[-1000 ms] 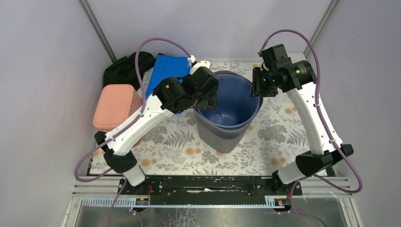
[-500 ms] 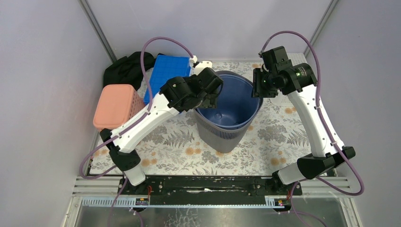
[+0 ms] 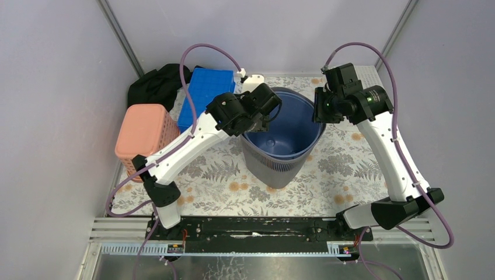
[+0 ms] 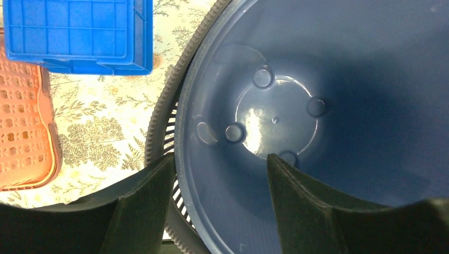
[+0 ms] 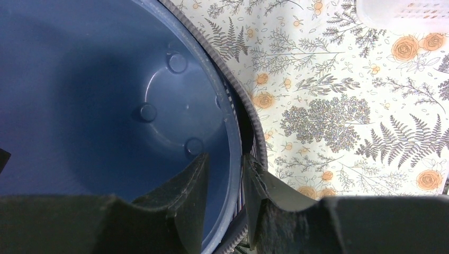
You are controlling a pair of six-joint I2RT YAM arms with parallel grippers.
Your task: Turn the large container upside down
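Left claw [image 3: 267, 115] farther over large container [image 3: 274, 169] rim

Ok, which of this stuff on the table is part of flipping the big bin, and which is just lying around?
Part of the job: large container; left gripper and right gripper, each astride its rim.
Just lying about: blue crate; pink basket; black cloth.

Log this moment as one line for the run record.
container upright, empty | left claw open astride left rim | right claw astride right rim, grip unclear
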